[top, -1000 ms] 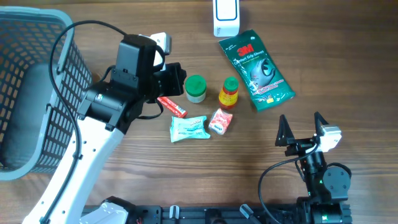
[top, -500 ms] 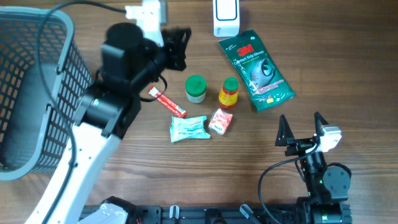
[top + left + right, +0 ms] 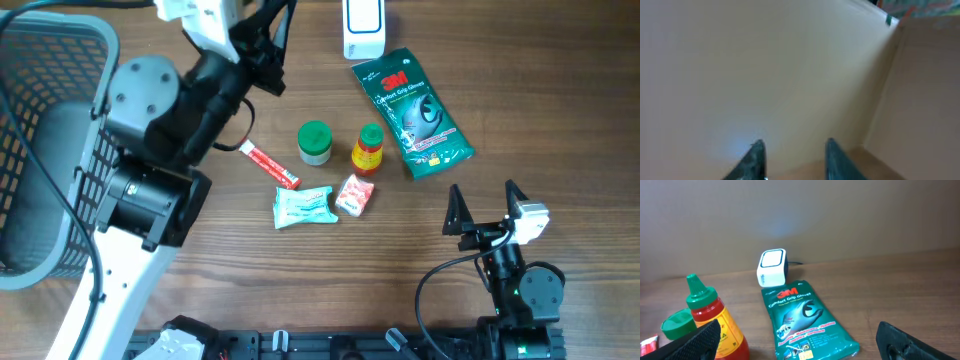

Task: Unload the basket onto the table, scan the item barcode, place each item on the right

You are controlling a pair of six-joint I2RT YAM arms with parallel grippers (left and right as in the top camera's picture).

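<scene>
Your left gripper [image 3: 792,160] is narrowly parted, empty, facing a beige wall [image 3: 765,60]. Right gripper [image 3: 485,205] gapes wide, empty. Jar [image 3: 315,142], bottle [image 3: 368,148] and glove pack [image 3: 415,112] sit on the wood table [image 3: 570,110], near the scanner [image 3: 362,28].

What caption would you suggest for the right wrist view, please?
Open right gripper faces a glove packet, white scanner and red sauce bottle.

Left arm [image 3: 130,250] had white lower link, black joint housings, one grey round cap [image 3: 135,90]. Black cables [image 3: 60,180] looped off it. White wrist block [image 3: 205,18] on top. Left gripper [image 3: 272,45] was black, fingertips [image 3: 754,161] dark and tapered. Right arm [image 3: 520,290] was all black, with thin black cable loop [image 3: 432,285] and white camera block [image 3: 530,218]. Right gripper [image 3: 483,192] had black pointed fingers.
</scene>
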